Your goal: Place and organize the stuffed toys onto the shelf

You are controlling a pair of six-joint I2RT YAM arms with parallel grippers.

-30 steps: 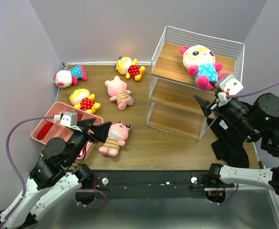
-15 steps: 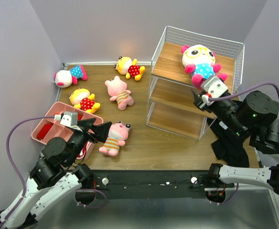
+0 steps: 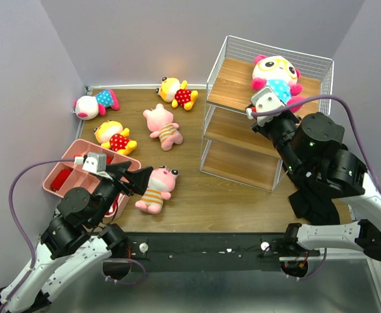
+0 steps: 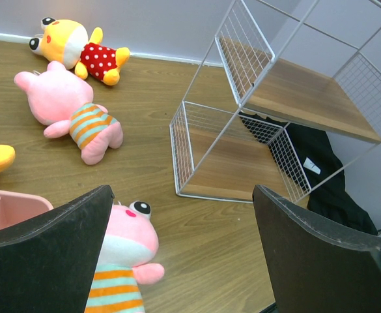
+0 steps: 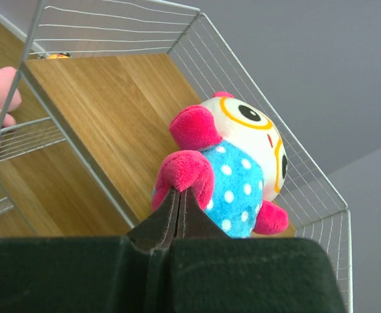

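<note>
Up top, white-faced toy (image 3: 276, 73) on shelf (image 3: 232, 81), right pincer (image 5: 179, 195) closed at its foot, left pincer (image 4: 182, 195) wide.

Overhead plus wrist close-ups; common shelf (image 3: 232, 81)

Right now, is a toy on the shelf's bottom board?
No, the white wire shelf with wooden boards holds only a white-faced plush with a blue dotted belly, on its top board.
</note>
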